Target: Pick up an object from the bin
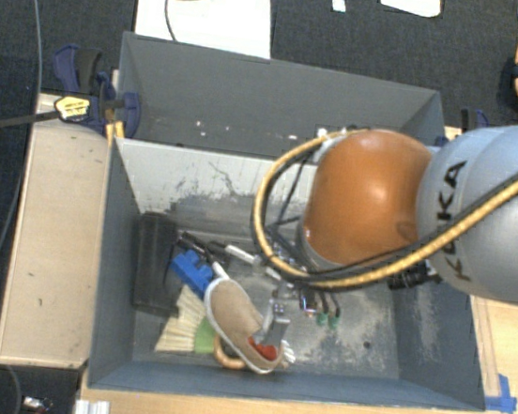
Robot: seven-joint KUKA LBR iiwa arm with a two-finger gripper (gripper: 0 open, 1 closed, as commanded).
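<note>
My gripper hangs below the orange wrist cover, low in the bin's front middle. It is right over the near end of a small tan shoe with a white rim, by a red patch at that end. The shoe lies tilted on other things. A blue plastic piece lies just left of the shoe. A pale bristle brush and a green piece are partly under the shoe at the front left.
A black rectangular block lies along the bin's left side. The bin floor to the right of the gripper is bare grey metal. The arm and its looped cables cover the bin's back right.
</note>
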